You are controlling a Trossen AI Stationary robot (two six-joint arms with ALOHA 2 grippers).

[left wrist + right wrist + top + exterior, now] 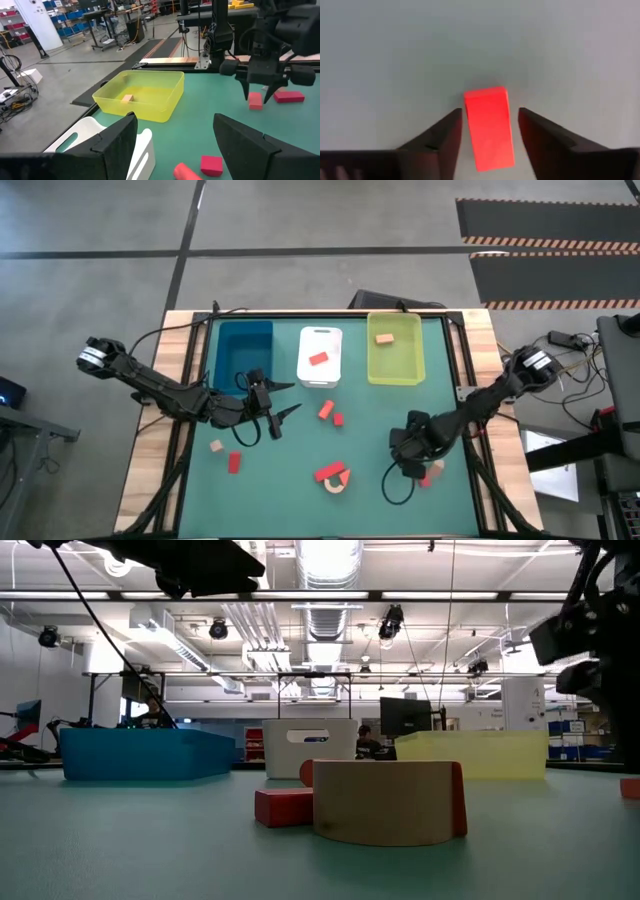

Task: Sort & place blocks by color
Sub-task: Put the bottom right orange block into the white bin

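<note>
My right gripper is open at the table's right near part, pointing down. Its fingers stand on either side of a red brick that lies flat on the green mat; the gripper hides it in the high view, where another red block shows, with a tan block beside it. Whether a finger touches the brick, I cannot tell. My left gripper is open and empty at mid-table, in front of the blue tray. One red block lies in the white tray. One tan block lies in the yellow-green tray.
Loose on the mat are two red blocks at mid-table and a red piece on a tan arch near the front. A tan cube and a red block lie at the left. The three trays line the far edge.
</note>
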